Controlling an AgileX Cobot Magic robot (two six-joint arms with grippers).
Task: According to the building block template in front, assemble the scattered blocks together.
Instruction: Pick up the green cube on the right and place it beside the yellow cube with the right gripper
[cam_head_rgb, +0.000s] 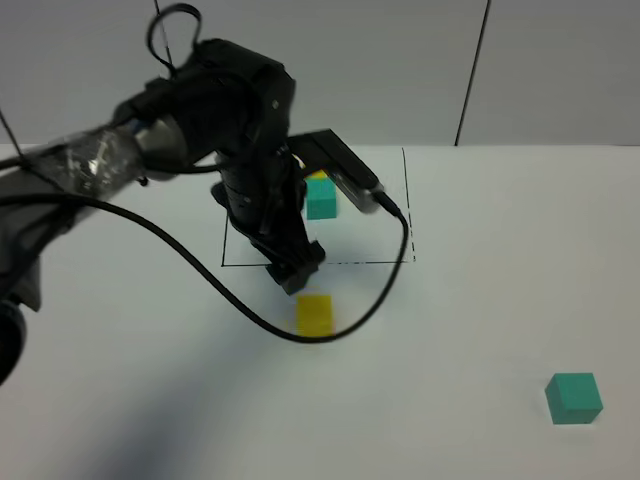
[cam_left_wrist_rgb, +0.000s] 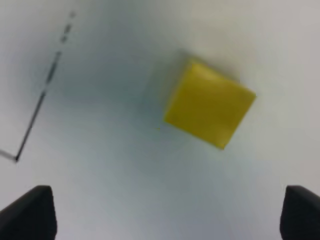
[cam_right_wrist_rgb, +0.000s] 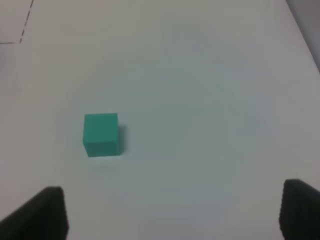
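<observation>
A loose yellow cube (cam_head_rgb: 315, 314) (cam_left_wrist_rgb: 209, 104) lies on the white table just in front of the black-line rectangle (cam_head_rgb: 405, 200). My left gripper (cam_head_rgb: 295, 272) (cam_left_wrist_rgb: 165, 220) hovers just behind it, open, with nothing between its fingertips (cam_left_wrist_rgb: 30, 212). Inside the rectangle sits the template (cam_head_rgb: 321, 197), a teal cube joined to a yellow one that my arm partly hides. The loose teal cube (cam_head_rgb: 574, 398) (cam_right_wrist_rgb: 101, 134) rests far off at the front right. My right gripper (cam_right_wrist_rgb: 170, 215) is open and empty, apart from the teal cube; the exterior view does not show it.
A black cable (cam_head_rgb: 200, 270) from my left arm loops over the table and around the yellow cube. The white table (cam_head_rgb: 480, 280) meets a grey wall at the back. A corner of the black line (cam_left_wrist_rgb: 17, 157) shows in the left wrist view.
</observation>
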